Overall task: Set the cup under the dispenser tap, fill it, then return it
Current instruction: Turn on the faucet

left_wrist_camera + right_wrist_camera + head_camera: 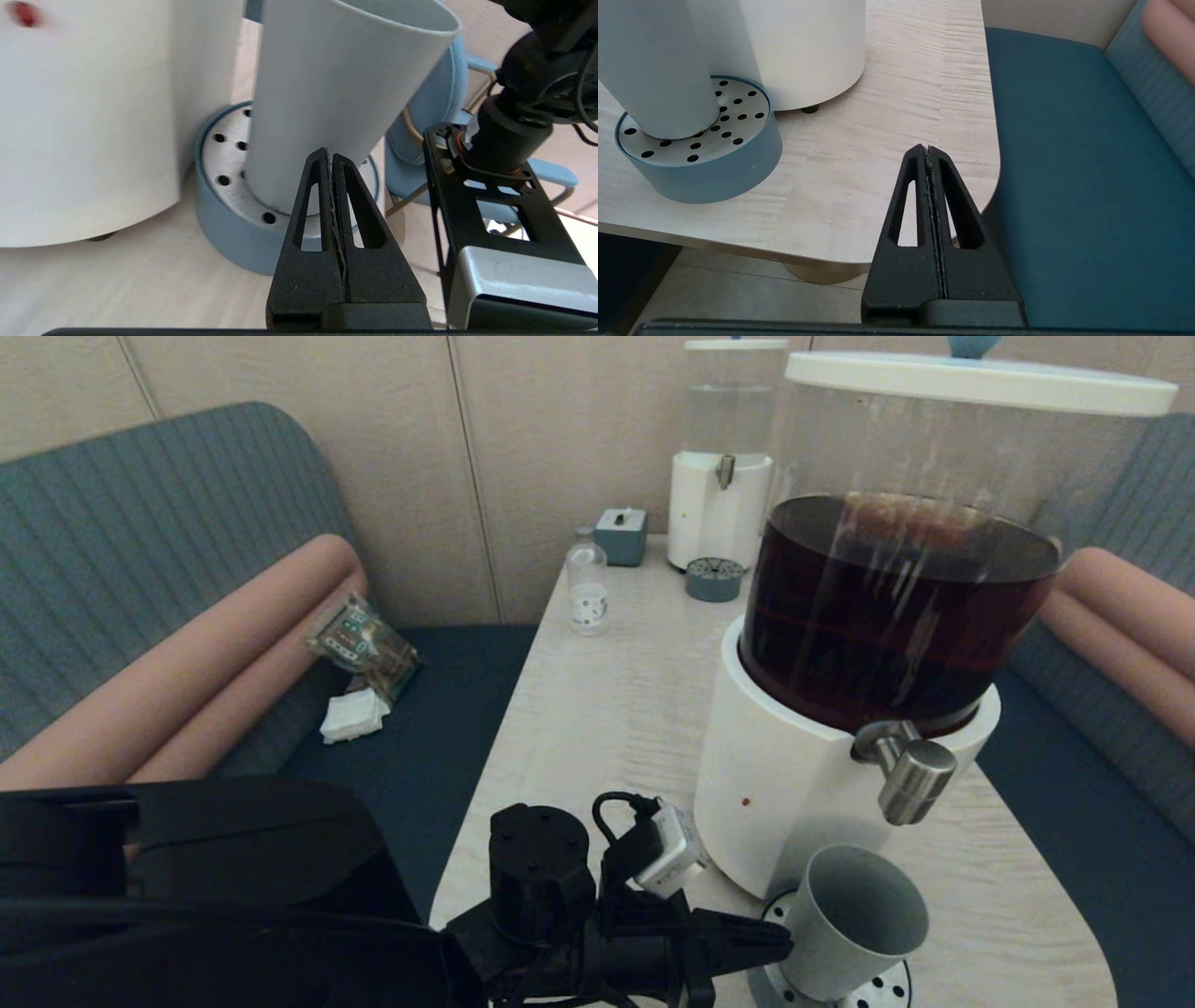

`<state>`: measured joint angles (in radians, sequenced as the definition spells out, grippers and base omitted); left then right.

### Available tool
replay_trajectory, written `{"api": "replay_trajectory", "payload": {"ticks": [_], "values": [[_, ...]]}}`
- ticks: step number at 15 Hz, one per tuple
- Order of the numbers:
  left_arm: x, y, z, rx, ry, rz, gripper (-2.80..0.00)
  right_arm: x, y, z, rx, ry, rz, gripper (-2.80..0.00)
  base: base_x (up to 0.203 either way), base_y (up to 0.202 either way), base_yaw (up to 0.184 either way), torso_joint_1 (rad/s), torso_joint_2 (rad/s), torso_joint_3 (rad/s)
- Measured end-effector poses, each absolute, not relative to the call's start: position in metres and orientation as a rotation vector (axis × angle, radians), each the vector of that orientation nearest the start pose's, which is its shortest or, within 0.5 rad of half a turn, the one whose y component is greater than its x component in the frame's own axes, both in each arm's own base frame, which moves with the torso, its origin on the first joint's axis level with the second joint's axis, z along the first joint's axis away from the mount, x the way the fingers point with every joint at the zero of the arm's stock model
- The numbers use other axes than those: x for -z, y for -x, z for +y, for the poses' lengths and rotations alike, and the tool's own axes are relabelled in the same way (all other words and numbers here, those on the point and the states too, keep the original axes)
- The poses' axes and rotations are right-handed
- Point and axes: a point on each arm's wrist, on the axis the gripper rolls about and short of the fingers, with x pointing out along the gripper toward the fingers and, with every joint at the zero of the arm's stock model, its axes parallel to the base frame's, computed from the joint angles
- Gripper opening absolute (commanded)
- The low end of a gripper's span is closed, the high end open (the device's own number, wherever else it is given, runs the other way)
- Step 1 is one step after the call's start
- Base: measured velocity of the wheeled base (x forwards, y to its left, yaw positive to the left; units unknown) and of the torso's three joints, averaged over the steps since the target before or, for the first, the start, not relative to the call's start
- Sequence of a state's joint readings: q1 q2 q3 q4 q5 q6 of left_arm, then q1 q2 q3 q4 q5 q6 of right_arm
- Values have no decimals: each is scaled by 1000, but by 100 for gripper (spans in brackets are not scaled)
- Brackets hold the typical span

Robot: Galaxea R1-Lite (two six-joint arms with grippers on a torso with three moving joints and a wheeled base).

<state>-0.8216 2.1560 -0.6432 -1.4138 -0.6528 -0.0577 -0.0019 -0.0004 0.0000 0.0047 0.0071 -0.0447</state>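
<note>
One cup (854, 919) stands on the perforated drip tray (882, 989) below the tap (913, 781) of the dispenser (780, 784), just ahead of the left gripper (780, 941), whose fingers (348, 205) are pressed together, tips at the cup's wall, gripping nothing. Right gripper (928, 154), also closed and empty, hangs off the table's (887, 140) edge, the tray off to the left of its tips.

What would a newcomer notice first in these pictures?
The big dispenser, its tank full of dark brown liquid, fills the table's near right. Under its tap, the cup stands on the perforated drip tray. The left gripper, shut, points at the cup's lower wall.
</note>
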Motion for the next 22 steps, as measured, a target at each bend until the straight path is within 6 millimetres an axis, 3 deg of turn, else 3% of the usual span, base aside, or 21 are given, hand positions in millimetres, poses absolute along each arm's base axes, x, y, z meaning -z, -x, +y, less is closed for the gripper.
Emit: {"api": "replay_trajectory", "payload": {"ticks": [22], "values": [[-58,-223,-271,1486,37,195,-280,-75,23,0,-6,44,4,-280,0,0,0,0,0,0]]}}
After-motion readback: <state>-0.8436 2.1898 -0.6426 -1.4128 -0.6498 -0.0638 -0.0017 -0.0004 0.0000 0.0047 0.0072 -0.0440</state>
